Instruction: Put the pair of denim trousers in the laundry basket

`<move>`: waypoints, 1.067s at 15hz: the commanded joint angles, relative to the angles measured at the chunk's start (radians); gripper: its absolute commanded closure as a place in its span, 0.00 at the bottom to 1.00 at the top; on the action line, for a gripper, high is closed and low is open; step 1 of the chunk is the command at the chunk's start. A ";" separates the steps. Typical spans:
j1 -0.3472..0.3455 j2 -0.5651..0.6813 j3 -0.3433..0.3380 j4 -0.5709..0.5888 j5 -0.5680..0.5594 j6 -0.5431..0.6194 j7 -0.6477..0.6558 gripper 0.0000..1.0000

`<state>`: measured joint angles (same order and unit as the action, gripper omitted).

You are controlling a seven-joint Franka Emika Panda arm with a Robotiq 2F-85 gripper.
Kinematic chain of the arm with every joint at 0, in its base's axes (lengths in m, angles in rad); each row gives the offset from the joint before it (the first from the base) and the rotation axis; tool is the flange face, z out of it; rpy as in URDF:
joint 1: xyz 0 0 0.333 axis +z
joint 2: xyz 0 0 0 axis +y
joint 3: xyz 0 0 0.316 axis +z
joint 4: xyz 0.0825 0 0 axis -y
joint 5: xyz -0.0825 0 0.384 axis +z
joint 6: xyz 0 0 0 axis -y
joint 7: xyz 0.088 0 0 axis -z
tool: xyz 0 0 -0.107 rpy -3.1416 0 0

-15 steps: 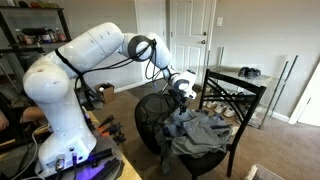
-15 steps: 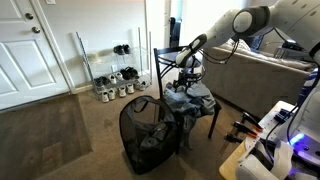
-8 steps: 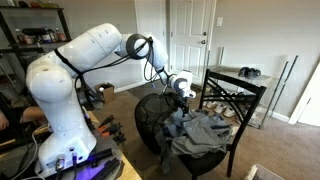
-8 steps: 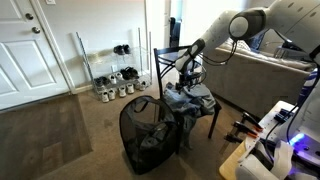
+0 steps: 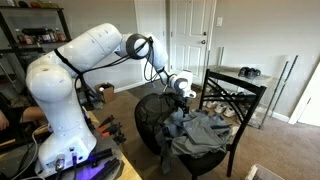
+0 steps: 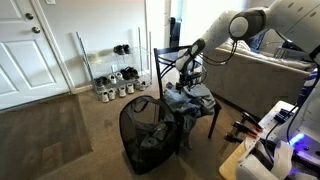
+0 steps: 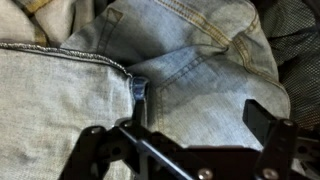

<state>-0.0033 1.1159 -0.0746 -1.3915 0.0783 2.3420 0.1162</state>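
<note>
The pale blue denim trousers [image 7: 170, 70] fill the wrist view, with seams and a belt loop showing. In both exterior views they lie heaped on a black chair [image 5: 240, 100], partly hanging over its seat edge [image 5: 200, 132] [image 6: 185, 103]. A black mesh laundry basket [image 6: 145, 135] [image 5: 150, 118] stands on the carpet beside the chair, with some cloth draped into it. My gripper [image 7: 185, 130] hovers just above the trousers with its fingers spread apart and nothing between them. It also shows in the exterior views [image 5: 183, 90] [image 6: 186, 82].
The chair's tall black backrest [image 6: 170, 62] stands close to the gripper. A white door [image 5: 190, 40] and a wire rack [image 6: 110, 70] with shoes are behind. A sofa [image 6: 255, 80] is nearby. Cables and gear lie on the table by the arm's base [image 5: 70, 150].
The arm has shifted slightly toward the trousers over the last second. The trousers and basket have not moved.
</note>
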 commanded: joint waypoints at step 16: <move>0.100 0.327 -0.028 0.413 -0.108 -0.146 0.052 0.00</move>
<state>0.0772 1.3928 -0.0644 -1.0562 0.0149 2.2499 0.1247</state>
